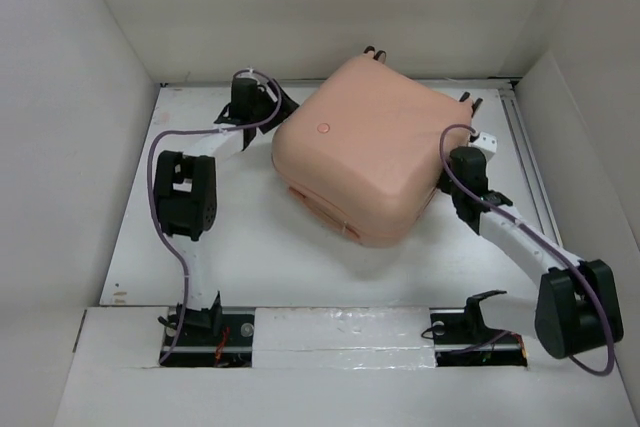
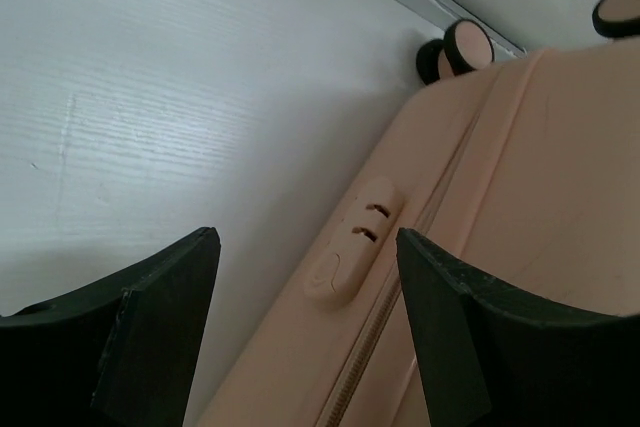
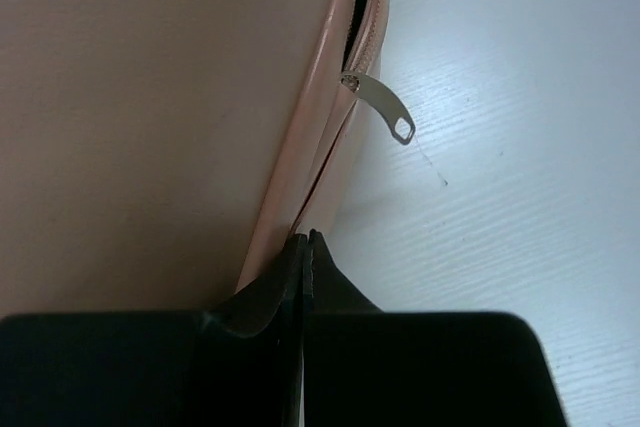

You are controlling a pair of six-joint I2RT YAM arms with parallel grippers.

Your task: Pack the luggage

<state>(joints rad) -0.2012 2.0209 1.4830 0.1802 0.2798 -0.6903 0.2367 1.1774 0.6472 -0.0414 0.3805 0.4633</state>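
The luggage [image 1: 365,147], a pale salmon-pink hard-shell suitcase, lies lid-down-closed in the middle of the white table, its wheels [image 1: 372,50] at the far side. My left gripper [image 1: 278,114] is at its left edge. In the left wrist view that gripper [image 2: 308,237] is open, its fingers [image 2: 165,312] straddling the side with the moulded lock [image 2: 350,242] and zip line. My right gripper [image 1: 447,185] is at the luggage's right edge. In the right wrist view it [image 3: 305,237] is shut, tips against the seam, with the metal zipper pull [image 3: 385,107] hanging free ahead of it.
White walls box in the table [image 1: 260,247] on the left, back and right. A metal rail [image 1: 530,167] runs along the right side. Two wheels show near the far rail in the left wrist view.
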